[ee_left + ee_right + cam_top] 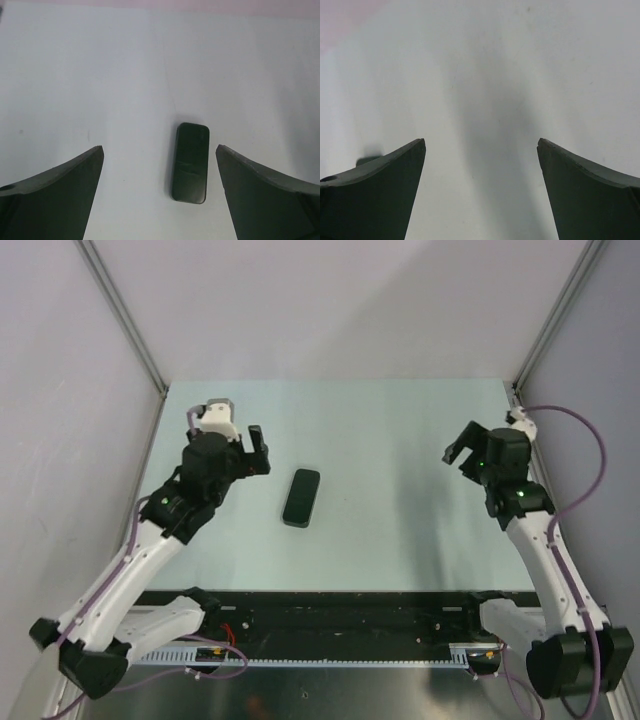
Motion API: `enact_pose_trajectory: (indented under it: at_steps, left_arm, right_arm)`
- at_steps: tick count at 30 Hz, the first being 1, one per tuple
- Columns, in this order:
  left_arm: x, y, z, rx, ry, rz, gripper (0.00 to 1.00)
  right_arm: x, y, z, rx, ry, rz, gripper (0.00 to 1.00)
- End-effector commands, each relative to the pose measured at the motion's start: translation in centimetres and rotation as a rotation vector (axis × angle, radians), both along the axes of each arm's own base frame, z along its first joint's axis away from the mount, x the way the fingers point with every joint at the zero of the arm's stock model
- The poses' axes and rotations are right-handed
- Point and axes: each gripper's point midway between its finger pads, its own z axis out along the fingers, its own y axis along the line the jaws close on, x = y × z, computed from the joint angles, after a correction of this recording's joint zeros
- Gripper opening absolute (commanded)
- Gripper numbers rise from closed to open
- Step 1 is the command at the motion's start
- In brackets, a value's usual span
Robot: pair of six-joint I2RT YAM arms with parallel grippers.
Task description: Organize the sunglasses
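"Two wide-open grippers and nothing held, so where to look for trouble? Start big."
"Start with the table (400,440): pale, bare around the middle, smooth-looking. Probably lets a nudged thing skate."
"Then the arms?"
"Left gripper (159,147): jaws spread wide, empty, hanging above the table. Right gripper (481,141): jaws spread just as wide, also empty, well apart from everything, with only bare surface below."
"And the case (301,497)?"
"Black, oblong, lying flat near the middle of the table, closer to the left arm. Looks shut, though hard to be sure from above. From the left wrist, sits between the two fingers but nearer the one on the right of that view, not centred."
"The sunglasses?"
"Not visible in any view. Possibly inside the case; cannot confirm."
"So, worst outcome?"
"Calling the job done with the glasses unaccounted for. Next: coming down off-centre with the left, landing a finger on the lid instead of beside it, and shoving or spinning the case across that slick top. Last: risk of tipping it open when lifting by one end, if unlatched, and spilling any contents."
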Motion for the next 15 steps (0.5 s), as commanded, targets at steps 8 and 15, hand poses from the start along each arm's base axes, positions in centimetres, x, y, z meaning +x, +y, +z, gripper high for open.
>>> enact_pose_trajectory:
  at_steps: [8,15]
  left_arm:
    - [-1.7,4.7,5.6,0.094,-0.125,0.110,1.00]
    - [-1.4,3.9,4.7,0.101,-0.087,0.077,1.00]
  right_arm:
    - [-1.2,-4.4,6.9,-0.058,-0.192,-0.135,1.00]
    - [-0.2,-3.3,6.7,-0.013,-0.192,-0.097,1.00]
